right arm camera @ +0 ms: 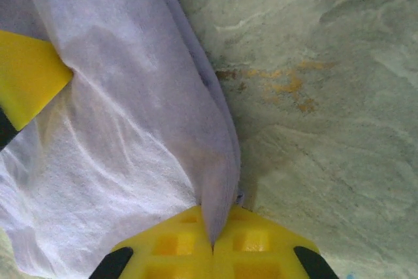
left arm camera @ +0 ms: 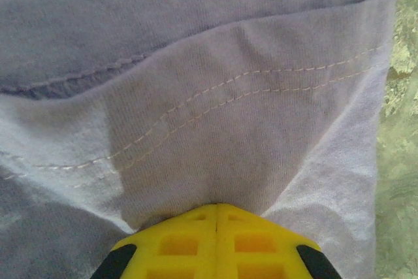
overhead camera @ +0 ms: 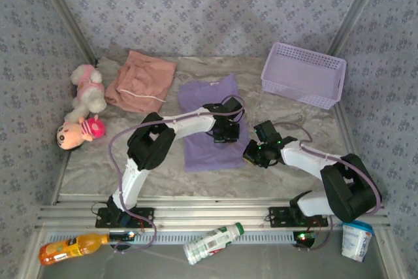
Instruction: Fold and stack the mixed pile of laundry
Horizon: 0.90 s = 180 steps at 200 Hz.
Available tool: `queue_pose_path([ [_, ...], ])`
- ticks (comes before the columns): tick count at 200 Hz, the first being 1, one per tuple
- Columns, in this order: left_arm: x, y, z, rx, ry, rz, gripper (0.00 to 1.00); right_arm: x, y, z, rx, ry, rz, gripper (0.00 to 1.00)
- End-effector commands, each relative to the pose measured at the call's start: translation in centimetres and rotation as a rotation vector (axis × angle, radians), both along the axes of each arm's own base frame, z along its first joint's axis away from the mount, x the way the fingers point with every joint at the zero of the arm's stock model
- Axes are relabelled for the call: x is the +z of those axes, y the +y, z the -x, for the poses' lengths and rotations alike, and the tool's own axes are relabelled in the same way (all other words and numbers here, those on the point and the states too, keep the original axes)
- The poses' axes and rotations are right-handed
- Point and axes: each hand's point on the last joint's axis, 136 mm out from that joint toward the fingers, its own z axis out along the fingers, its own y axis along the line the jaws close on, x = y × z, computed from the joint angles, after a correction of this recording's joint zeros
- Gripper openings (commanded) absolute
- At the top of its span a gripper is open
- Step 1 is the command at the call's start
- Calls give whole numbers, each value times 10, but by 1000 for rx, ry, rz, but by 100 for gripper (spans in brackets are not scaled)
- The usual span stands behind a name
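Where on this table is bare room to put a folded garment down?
Bare: the front-left patch between plush toys and left arm, and the strip between basket and right arm. Crowded: the centre, both arms on the lavender shirt.

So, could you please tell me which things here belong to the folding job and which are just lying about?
Job: shirt, pinched by left pincer and right pincer; shorts.
Lying about: basket, plush toy, doll, juice bottle, white bottle, cup.
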Motion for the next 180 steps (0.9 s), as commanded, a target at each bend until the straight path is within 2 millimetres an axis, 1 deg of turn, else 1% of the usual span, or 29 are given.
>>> queue_pose_path([
  [1,10,27,9,-2,19,-67,0,11,0,1,16,-16,23,0],
  [7,20,36,13,-1,21,-82,0,14,1,2,16,-21,20,0],
  [10,26,39,13,1,14,-80,3,15,2,3,16,-24,18,0],
  [14,33,43,13,4,6,-81,12,16,2,4,15,-26,16,0],
  [24,54,57,15,16,-29,-78,38,20,4,6,13,-36,6,0],
  [31,65,68,19,28,-49,-79,51,21,5,8,10,-40,0,0],
  [43,80,88,26,57,-63,-70,63,22,6,10,8,-39,-9,0],
  [51,83,103,33,84,-56,-65,67,23,7,11,9,-40,-17,0],
  [62,84,120,44,126,-33,-56,68,23,7,12,11,-42,-17,0],
  [75,76,139,60,167,-2,-51,67,25,9,13,19,-43,-20,0],
  [90,65,156,77,225,27,-50,64,25,9,14,26,-40,-21,0],
  [103,47,174,95,286,67,-66,56,25,10,15,34,-37,-18,0],
  [106,45,173,95,303,64,-47,53,26,10,15,34,-38,-18,0],
  [113,37,179,101,344,81,-36,48,25,10,16,36,-35,-16,0],
  [129,20,187,111,426,110,-6,40,24,10,17,47,-29,-12,0],
  [138,15,190,112,464,110,11,37,24,12,17,54,-24,-12,0],
  [149,13,192,110,504,102,19,36,23,12,17,64,-18,-6,0],
  [180,19,189,94,607,63,60,35,24,14,16,79,-12,-1,0],
])
